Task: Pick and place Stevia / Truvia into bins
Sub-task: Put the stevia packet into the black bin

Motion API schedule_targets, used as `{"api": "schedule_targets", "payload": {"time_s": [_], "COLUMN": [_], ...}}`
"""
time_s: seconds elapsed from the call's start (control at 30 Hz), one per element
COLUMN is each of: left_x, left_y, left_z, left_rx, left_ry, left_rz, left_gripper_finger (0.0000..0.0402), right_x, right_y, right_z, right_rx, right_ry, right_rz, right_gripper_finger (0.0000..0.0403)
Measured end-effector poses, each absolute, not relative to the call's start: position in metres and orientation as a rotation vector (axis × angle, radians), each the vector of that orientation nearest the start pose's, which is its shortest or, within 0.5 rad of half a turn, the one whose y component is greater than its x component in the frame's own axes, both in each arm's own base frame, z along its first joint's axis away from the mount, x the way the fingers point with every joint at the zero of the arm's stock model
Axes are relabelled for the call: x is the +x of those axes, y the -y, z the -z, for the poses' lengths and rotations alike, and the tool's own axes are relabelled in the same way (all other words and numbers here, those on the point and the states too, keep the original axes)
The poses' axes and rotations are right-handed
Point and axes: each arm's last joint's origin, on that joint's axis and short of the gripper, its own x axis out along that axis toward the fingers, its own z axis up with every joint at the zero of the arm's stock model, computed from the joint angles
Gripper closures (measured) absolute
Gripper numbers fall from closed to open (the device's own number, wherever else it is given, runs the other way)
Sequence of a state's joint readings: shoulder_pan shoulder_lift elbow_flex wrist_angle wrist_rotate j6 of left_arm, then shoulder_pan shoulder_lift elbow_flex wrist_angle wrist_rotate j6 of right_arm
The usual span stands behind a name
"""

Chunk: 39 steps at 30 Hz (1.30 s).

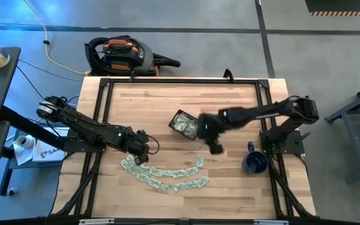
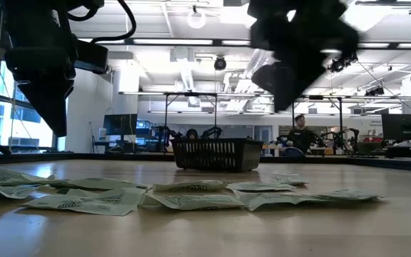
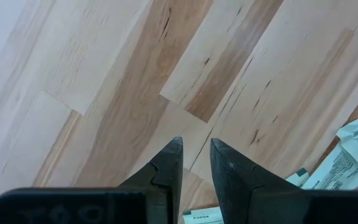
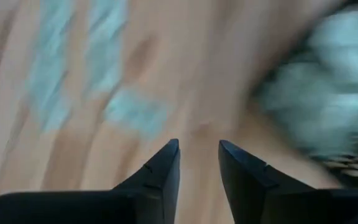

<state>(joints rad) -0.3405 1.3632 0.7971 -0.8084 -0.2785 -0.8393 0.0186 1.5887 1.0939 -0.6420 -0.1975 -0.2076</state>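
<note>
Looking down, we see the sachets [image 1: 165, 174] strewn in a curve across the table's [image 1: 167, 106] near side, more inside the basket [image 1: 183, 123]. Our right gripper [image 1: 214, 147] hovers beside the basket, fingers apart, empty; our left gripper [image 1: 144, 154] likewise, above the curve's left end.

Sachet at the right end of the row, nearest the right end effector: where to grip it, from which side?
Come straight down from above. That sachet lies flat on the table, touching the rest of the row at one end only, so its free long edges are probably the best grip: one finger each side, across the narrow width. The right end effector is open, near it.
</note>
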Motion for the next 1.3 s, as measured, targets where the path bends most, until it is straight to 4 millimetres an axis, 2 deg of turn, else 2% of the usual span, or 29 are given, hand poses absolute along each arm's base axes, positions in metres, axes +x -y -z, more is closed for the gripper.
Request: {"api": "schedule_targets", "payload": {"time_s": [0.1,0.27,0.43,0.57,0.87,0.97,1.1,1.3], "left_x": [0.213,0.213,0.213,0.213,0.213,0.213,0.212,0.212], "left_y": [0.067,0.067,0.067,0.067,0.067,0.067,0.067,0.067], "left_z": [-0.187,-0.187,-0.187,-0.187,-0.187,-0.187,-0.187,-0.187], "left_rx": [-0.282,-0.277,-0.278,-0.277,-0.276,-0.281,-0.284,-0.282], "left_ry": [-1.206,-1.206,-1.210,-1.211,-1.217,-1.224,-1.229,-1.230], "left_rz": [-0.486,-0.477,-0.473,-0.472,-0.472,-0.467,-0.463,-0.463], "left_gripper_finger": [0.0286,0.0286,0.0286,0.0286,0.0286,0.0286,0.0286,0.0286], "right_x": [0.310,0.323,0.334,0.340,0.343,0.341,0.338,0.336], "right_y": [-0.039,-0.068,-0.079,-0.079,-0.080,-0.077,-0.066,-0.056], "right_z": [-0.201,-0.178,-0.164,-0.154,-0.128,-0.124,-0.125,-0.125], "right_rx": [-0.206,-0.350,-0.417,-0.440,-0.401,-0.335,-0.181,0.027], "right_ry": [-1.165,-1.138,-1.087,-1.073,-1.163,-1.218,-1.287,-1.353], "right_rz": [-0.438,-0.432,-0.460,-0.457,-0.496,-0.454,-0.342,-0.242], "right_gripper_finger": [0.0277,0.0220,0.0171,0.0163,0.0169,0.0180,0.0220,0.0314]}}
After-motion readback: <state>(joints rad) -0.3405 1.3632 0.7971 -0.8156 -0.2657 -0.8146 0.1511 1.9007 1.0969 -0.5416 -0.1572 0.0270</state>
